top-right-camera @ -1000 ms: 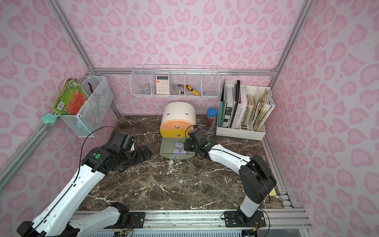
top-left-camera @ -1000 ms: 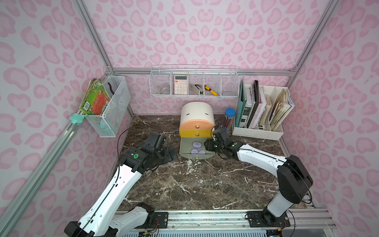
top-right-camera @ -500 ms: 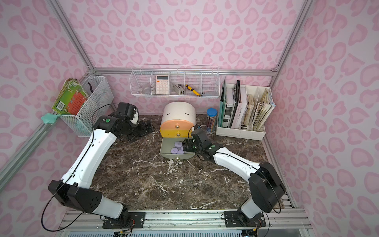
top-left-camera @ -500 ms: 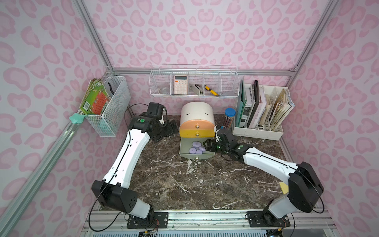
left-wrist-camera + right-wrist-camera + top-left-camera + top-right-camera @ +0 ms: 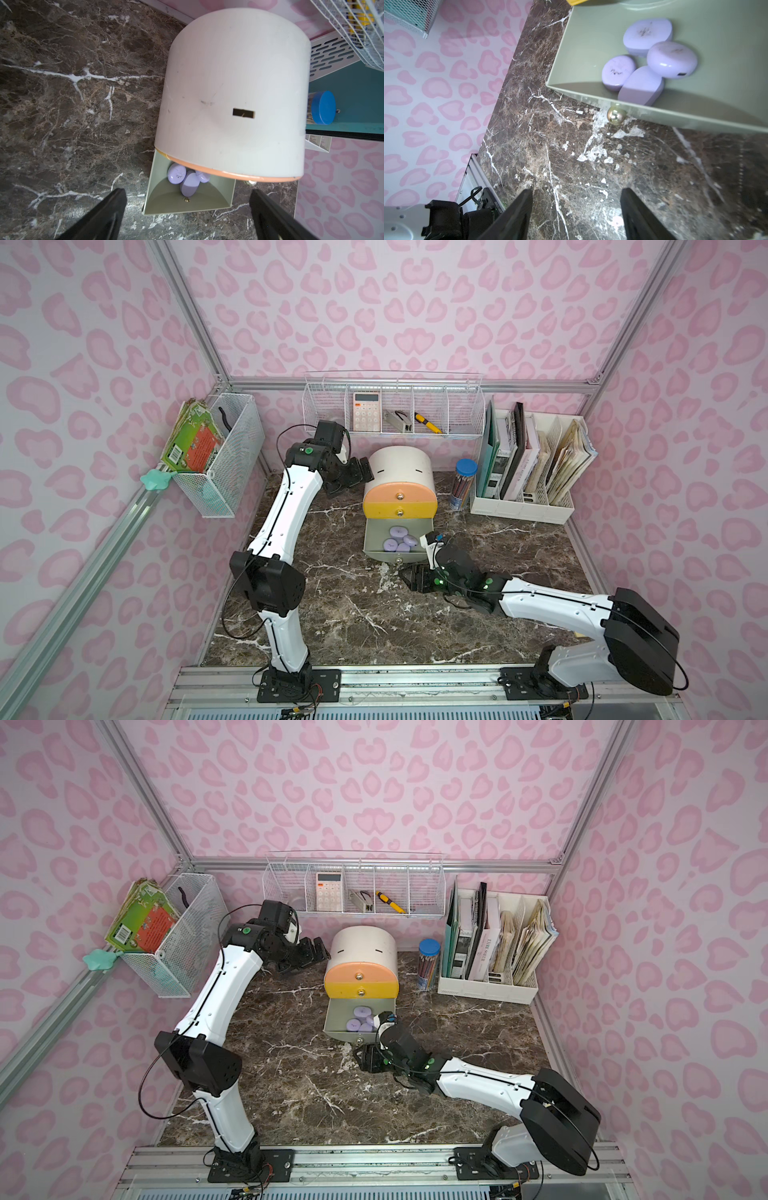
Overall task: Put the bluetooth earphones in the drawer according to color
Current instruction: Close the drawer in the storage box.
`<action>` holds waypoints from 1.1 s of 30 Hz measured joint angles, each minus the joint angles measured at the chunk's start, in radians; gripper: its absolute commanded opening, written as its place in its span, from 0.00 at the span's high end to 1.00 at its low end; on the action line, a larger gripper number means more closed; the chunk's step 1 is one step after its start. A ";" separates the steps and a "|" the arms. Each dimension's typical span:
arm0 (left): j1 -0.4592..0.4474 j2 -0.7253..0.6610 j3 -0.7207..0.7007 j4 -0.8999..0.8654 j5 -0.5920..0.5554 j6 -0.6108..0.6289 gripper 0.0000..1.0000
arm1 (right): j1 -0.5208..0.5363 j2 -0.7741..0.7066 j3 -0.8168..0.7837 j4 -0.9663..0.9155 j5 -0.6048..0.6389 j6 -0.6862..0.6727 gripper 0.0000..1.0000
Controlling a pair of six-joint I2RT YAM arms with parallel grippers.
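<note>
Where the dark marble tabletop (image 5: 353, 614) meets pink patterned walls on three sides and an aluminium rail (image 5: 415, 674) at the front, we see most of its surface bare, with wide room in the middle and front. At the back centre stands the white round-topped cabinet (image 5: 401, 464). Its peach and yellow drawers are shut, and its bottom grey-green drawer (image 5: 371, 545) is pulled out toward the front. Four lavender earphone cases (image 5: 398, 540) lie bunched inside it, touching one another, near the drawer front. A round metal knob (image 5: 616, 115) sticks out from that front.

Just right of the cabinet stands a pencil tube (image 5: 465, 479) with a blue lid. Beyond it, in the right corner, is a white file rack (image 5: 523, 508) full of books and folders. A wire shelf (image 5: 461, 418) holding a calculator (image 5: 366, 411) hangs on the back wall above the cabinet, and a wire basket (image 5: 241, 448) hangs on the left wall.

We see the left arm rise from the rail, bend at the elbow and reach back. The left gripper (image 5: 360, 472) hovers close beside the cabinet's upper left side, fingers spread wide and holding nothing. The right arm stretches low across the table from the front right. The right gripper (image 5: 409, 578) hangs just in front of the open drawer, near the knob but apart from it, fingers parted and empty
</note>
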State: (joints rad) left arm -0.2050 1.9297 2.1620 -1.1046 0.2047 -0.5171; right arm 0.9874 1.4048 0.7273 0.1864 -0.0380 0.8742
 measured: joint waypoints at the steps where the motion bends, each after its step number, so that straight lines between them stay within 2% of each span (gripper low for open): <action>1: 0.001 0.019 0.021 0.001 0.000 0.005 0.02 | 0.009 0.011 -0.011 0.031 0.008 0.014 0.35; 6: 0.003 0.126 0.124 -0.001 -0.005 0.037 0.03 | 0.014 0.067 -0.057 0.166 0.052 0.077 0.42; 9: 0.003 0.174 0.157 -0.002 -0.013 0.054 0.03 | -0.002 0.102 -0.078 0.245 0.064 0.114 0.51; 13: 0.006 0.193 0.153 0.005 -0.021 0.069 0.04 | -0.049 0.152 -0.108 0.345 0.067 0.156 0.61; 19: 0.010 0.192 0.105 0.031 -0.037 0.067 0.05 | -0.122 0.215 -0.114 0.460 0.048 0.198 0.71; 33: 0.008 0.193 0.051 0.007 -0.006 0.061 0.06 | -0.241 0.302 -0.048 0.594 0.007 0.221 0.73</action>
State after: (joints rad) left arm -0.1974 2.1231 2.2135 -1.0973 0.1982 -0.4561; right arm 0.7460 1.7069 0.6792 0.7807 -0.0311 1.0950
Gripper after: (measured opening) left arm 0.940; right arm 0.264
